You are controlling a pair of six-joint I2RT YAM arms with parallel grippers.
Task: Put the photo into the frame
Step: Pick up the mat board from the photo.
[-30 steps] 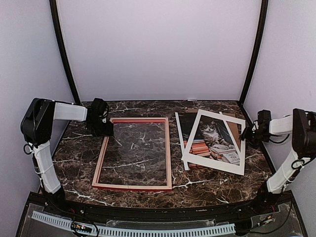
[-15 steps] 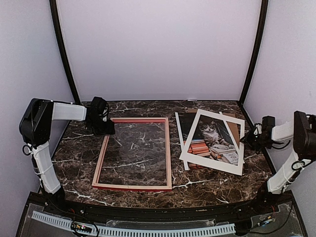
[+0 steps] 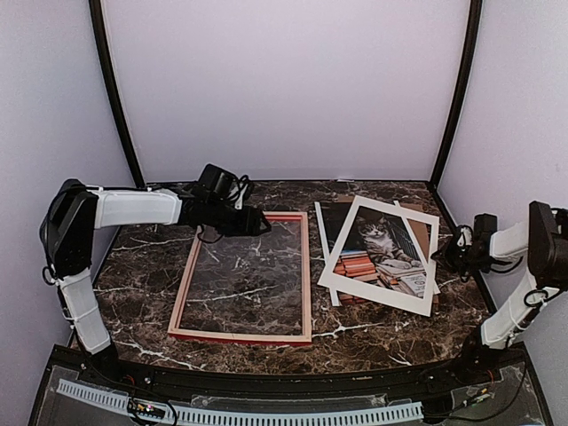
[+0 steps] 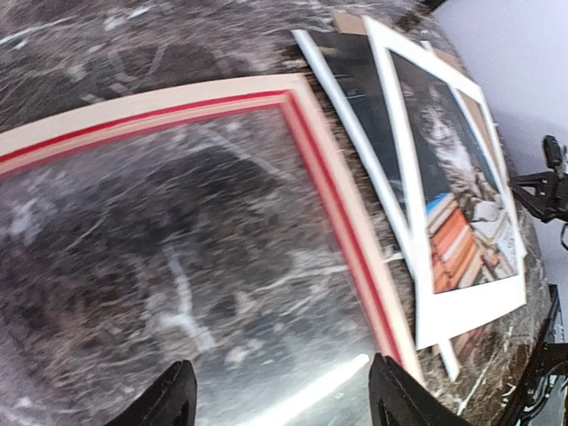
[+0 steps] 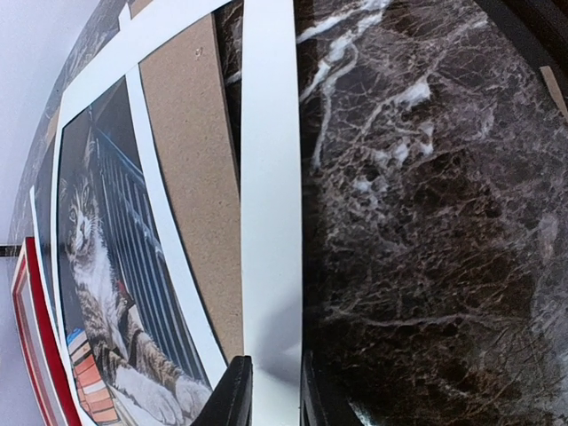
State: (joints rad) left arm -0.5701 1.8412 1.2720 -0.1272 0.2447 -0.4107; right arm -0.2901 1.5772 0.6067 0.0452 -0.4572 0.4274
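The frame (image 3: 305, 275) lies flat at mid-table, pinkish with a red inner lip, and a glint shows inside it. My left gripper (image 3: 257, 222) hovers open over its far rail; in the left wrist view its fingertips (image 4: 282, 399) stand wide apart above the frame (image 4: 346, 204), holding nothing. The photo (image 3: 377, 240), a cat on books, lies to the right under a white mat (image 3: 401, 211). My right gripper (image 3: 453, 256) sits at the mat's right edge. In the right wrist view its narrow jaws (image 5: 273, 395) close on the mat's border strip (image 5: 271, 177), beside the photo (image 5: 89, 240).
A brown backing board (image 3: 415, 232) lies under the mat and photo, also seen in the right wrist view (image 5: 191, 177). Black posts (image 3: 120, 133) rise at both back corners before pale walls. Dark marble (image 5: 426, 222) runs right of the mat.
My left arm swung right from the frame's far left corner to its far rail's middle. The frame shifted a little. My right jaws narrowed onto the mat's edge, and the mat slid slightly left.
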